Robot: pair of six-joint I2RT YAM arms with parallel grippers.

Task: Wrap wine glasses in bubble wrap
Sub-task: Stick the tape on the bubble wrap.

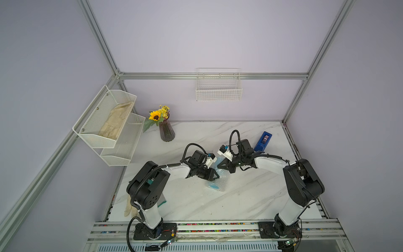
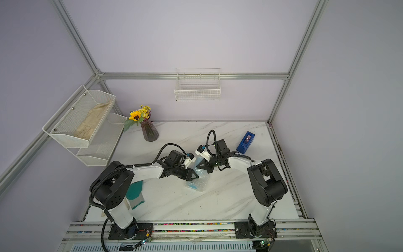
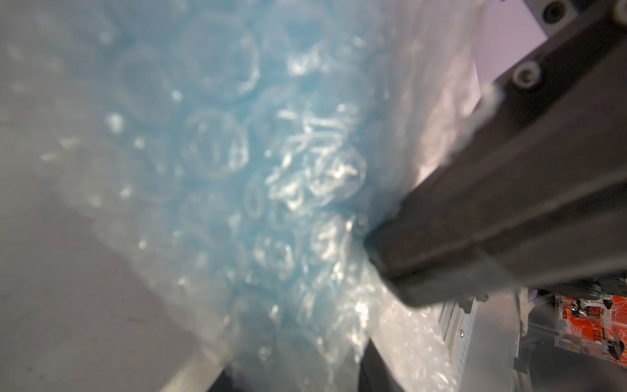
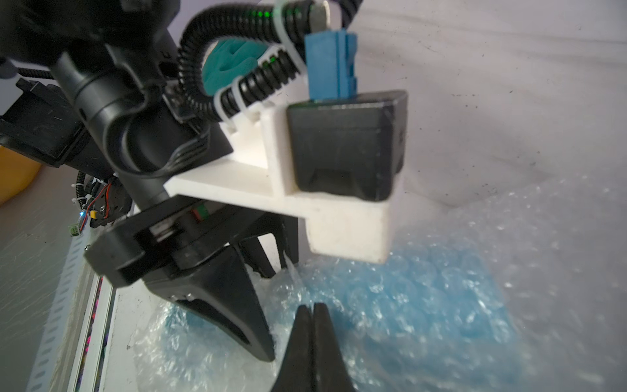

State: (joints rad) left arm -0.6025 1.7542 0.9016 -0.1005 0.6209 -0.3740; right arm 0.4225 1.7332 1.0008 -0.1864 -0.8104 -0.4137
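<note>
Wrapping is judged well along: the goblet point(image 1: 212, 186) lies mid-worktop point(image 1: 250, 203), rolled inside the wrap point(image 1: 222, 181). The wrap is pinched around it by the left claw point(image 1: 214, 175). The right claw point(image 4: 314, 314) is pressed together at the bundle's far end, with nothing seen held. Next, loose film should be tucked. Open room is found near and right; the dispenser point(image 1: 263, 141) and vase point(image 1: 166, 132) stand well apart.

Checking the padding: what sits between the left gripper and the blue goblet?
Only bubble wrap. In the left wrist view a finger of the right gripper is against the film, goblet blue behind it.
</note>
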